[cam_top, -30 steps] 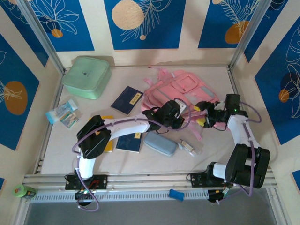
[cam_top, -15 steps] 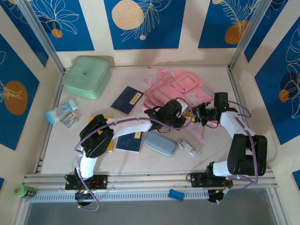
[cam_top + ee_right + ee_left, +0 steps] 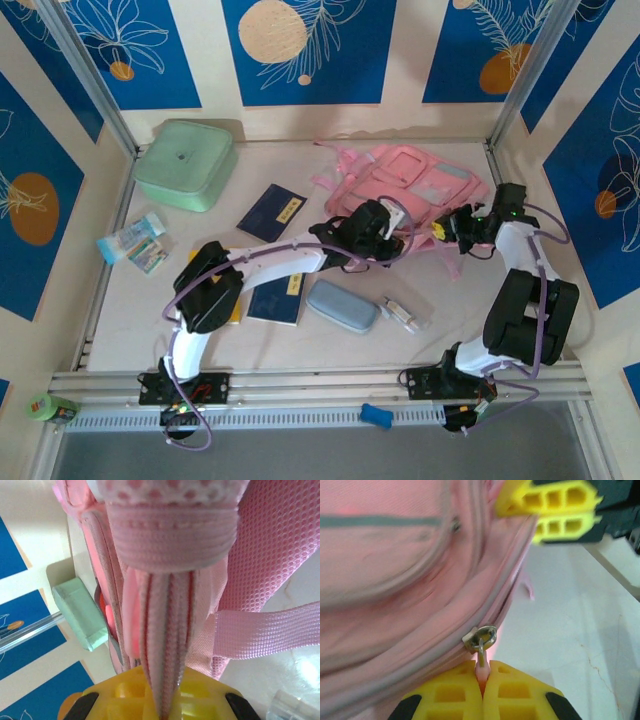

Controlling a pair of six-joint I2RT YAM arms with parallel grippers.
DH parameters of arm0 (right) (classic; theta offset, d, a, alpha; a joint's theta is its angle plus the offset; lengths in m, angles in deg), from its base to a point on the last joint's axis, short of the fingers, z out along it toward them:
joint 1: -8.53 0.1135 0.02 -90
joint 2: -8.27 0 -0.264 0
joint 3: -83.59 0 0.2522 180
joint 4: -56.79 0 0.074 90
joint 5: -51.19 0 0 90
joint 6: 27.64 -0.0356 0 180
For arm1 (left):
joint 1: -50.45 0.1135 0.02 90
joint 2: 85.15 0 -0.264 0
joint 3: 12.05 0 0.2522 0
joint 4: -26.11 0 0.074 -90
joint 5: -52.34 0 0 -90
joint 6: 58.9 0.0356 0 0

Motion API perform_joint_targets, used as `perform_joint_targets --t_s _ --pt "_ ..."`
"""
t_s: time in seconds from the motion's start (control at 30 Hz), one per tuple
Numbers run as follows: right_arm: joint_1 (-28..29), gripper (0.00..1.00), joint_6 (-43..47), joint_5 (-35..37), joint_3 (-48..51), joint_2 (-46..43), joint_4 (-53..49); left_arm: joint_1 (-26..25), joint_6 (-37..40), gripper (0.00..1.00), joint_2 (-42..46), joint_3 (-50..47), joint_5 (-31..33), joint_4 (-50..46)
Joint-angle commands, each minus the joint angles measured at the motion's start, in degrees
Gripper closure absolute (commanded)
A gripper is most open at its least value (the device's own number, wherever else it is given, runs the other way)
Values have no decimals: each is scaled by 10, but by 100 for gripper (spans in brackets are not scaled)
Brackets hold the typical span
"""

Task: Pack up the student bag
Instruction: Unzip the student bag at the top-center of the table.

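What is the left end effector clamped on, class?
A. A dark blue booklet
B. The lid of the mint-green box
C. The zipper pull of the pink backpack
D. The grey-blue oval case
C: in the left wrist view, the left end effector has its yellow fingers shut together on the zipper pull that hangs from the pink backpack.

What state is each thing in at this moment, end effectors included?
student bag, lying on the table, gripped at two places
left end effector, shut on the zipper pull
right end effector, shut on the bag's zipper edge
mint-green box, lid on
grey-blue case, closed, lying flat
blue booklet, closed
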Motion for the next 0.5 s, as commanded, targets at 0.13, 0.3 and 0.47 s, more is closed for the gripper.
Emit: perform_joint_targets --t_s 0.13,0.3,0.47 --pt "-29 100 68 9 -70 30 -20 53 -10 100 98 -119 -37 -16" --pt "-3 80 70 10 -58 19 -29 51 2 100 96 -101 -40 -31" --pt "23 41 55 0 -19 -36 -63 44 -15 100 76 -74 -53 4"
